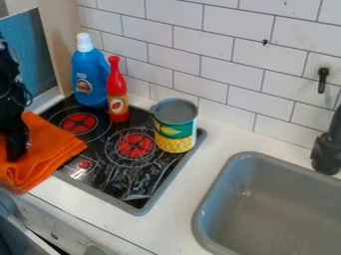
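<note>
Orange cloth [50, 150] lies folded over the stovetop's [126, 175] left edge, its layers apparently keeping it flat; the black gripper [17, 147] hangs down at the cloth, jaw opening and any grip on it cannot be told; blue bottle [89, 74], red bottle [117, 97] and can [176, 127] stand upright towards the rear, steadied, it seems, by their bases.
</note>
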Motion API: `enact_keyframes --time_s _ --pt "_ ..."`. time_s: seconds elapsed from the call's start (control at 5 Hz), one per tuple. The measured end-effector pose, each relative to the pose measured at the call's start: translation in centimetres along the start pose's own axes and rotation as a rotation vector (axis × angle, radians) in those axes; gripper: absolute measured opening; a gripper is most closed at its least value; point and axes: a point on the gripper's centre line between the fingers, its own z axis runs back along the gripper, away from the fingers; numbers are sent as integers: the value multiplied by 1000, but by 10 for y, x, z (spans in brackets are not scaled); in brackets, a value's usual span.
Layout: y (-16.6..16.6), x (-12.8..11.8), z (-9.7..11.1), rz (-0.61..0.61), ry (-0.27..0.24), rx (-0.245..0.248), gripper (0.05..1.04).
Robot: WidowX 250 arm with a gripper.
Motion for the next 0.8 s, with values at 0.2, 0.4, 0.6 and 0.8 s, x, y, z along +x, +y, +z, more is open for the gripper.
enact_keyframes --time_s 0.2,0.4,0.6,0.8 --pt "2 1 -4 -4 -29 -83 1001" --pt "-4 3 -5 34 -1 -149 1001" --pt "-38 5 2 103 58 -268 1001" --pt "-100 1 20 -25 203 -327 1001"
